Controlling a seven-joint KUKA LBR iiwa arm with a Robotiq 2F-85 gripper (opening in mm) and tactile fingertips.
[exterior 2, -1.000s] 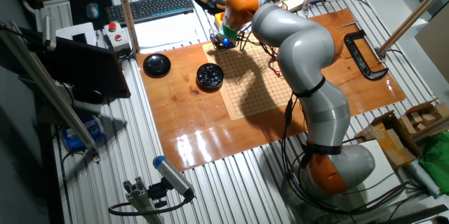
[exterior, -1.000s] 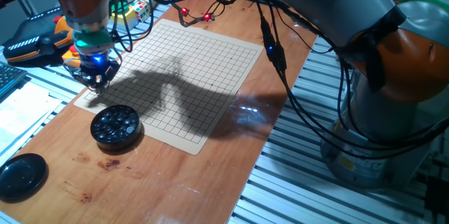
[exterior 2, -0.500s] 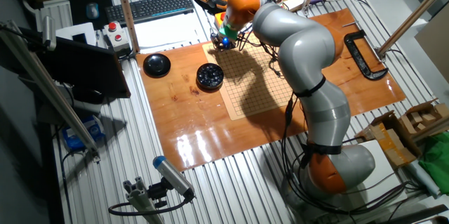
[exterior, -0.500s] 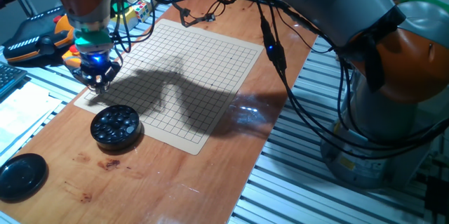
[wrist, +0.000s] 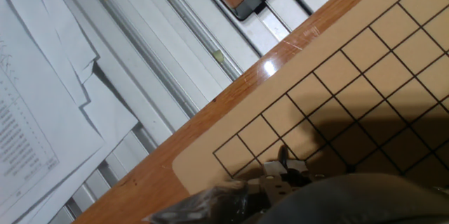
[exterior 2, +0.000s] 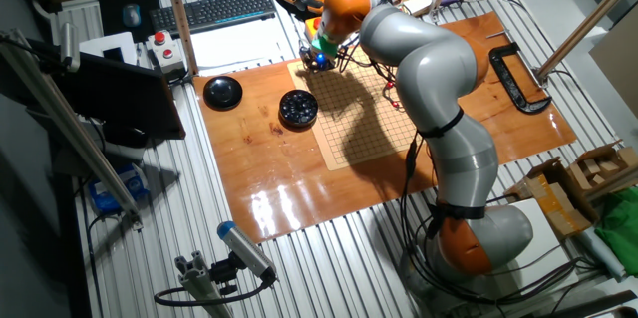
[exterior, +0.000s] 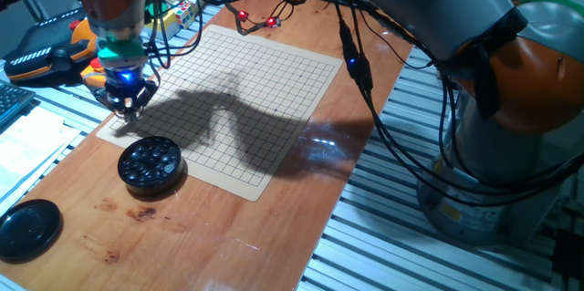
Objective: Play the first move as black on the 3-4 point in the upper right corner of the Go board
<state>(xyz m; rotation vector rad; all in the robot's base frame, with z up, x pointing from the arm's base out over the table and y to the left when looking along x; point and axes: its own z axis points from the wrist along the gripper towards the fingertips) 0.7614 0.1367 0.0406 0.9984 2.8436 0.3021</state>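
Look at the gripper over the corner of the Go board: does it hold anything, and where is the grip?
It cannot be told: the gripper hangs low over the Go board corner, but no view shows between its fingertips.

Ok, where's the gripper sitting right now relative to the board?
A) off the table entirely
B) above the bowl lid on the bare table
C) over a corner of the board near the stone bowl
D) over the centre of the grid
C: the gripper hangs low over a corner of the Go board, with the bowl of stones just beside that corner.
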